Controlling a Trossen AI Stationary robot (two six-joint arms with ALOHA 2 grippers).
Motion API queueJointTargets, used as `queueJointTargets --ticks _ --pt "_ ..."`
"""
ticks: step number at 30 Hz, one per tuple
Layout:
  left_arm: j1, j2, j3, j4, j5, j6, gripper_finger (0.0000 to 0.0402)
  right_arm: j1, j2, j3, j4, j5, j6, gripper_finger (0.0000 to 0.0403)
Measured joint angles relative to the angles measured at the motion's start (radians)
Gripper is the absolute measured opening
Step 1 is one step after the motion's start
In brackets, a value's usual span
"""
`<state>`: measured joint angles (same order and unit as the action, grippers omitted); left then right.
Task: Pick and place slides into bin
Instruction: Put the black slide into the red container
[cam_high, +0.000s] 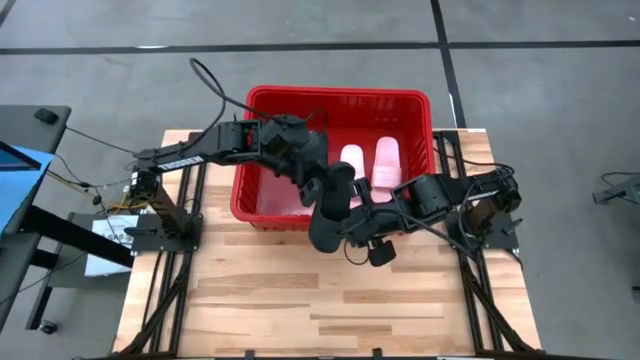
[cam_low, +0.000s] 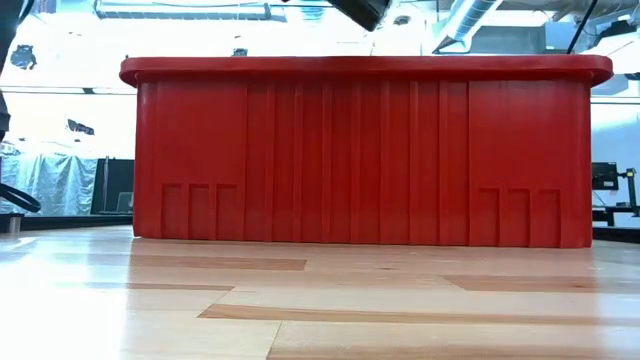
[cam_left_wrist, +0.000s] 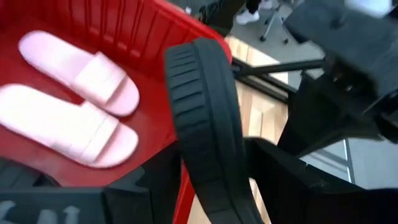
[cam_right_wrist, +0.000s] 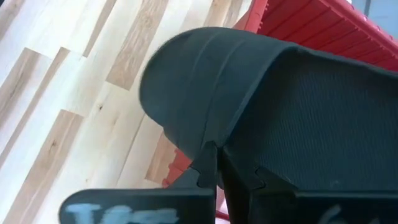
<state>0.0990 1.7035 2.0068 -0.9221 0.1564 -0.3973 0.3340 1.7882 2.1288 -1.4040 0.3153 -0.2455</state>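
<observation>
The red bin (cam_high: 335, 100) stands at the table's far middle, with two light pink slides (cam_high: 370, 160) lying side by side on its floor; they also show in the left wrist view (cam_left_wrist: 74, 106). My left gripper (cam_high: 322, 178) reaches over the bin's near rim and is part open around a black slide (cam_left_wrist: 205, 124). My right gripper (cam_high: 352, 225) is just in front of the bin's near wall and is shut on the same black slide (cam_high: 324, 228), which also shows in the right wrist view (cam_right_wrist: 249, 93). My left gripper has the black slide between its two fingers, across the sole's edges (cam_left_wrist: 217, 186). The ridged sole faces the camera. The slide is lifted clear and stands out past the fingers above the bin's near rim (cam_left_wrist: 205, 31). My right gripper pinches the black slide at one edge (cam_right_wrist: 214, 146) between its shut fingertips. The slide is lifted clear of the table, its rounded end (cam_right_wrist: 168, 81) over the wood beside the bin's near wall. Which part of the slide this edge belongs to, I cannot tell.
The two arms are close together at the bin's near wall (cam_low: 360, 160). Bare wooden table (cam_high: 300, 300) lies in front of the bin. A side table with cables (cam_high: 40, 170) stands to the left, beyond the table's edge.
</observation>
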Motion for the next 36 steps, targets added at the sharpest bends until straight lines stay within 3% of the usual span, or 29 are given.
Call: queueJointTargets --ticks 9,15,22,28,36 --pt "0.000 0.016 0.000 0.056 0.023 0.073 0.0164 0.000 0.000 0.000 0.006 0.001 0.001 0.0000" --pt "0.000 0.018 0.000 0.055 0.013 0.121 0.0041 0.000 0.000 0.000 0.012 0.000 0.001 0.0000" --pt "-0.001 0.018 0.000 0.044 0.022 0.142 0.0041 0.000 0.000 0.000 0.064 -0.004 0.012 0.0011" --pt "-0.001 0.018 0.000 0.021 0.022 0.166 0.0041 0.000 0.000 0.000 0.076 0.004 0.064 0.0070" --pt "0.005 0.005 0.000 -0.023 0.002 0.191 0.0041 0.006 0.000 0.000 0.020 0.022 0.109 0.0181"
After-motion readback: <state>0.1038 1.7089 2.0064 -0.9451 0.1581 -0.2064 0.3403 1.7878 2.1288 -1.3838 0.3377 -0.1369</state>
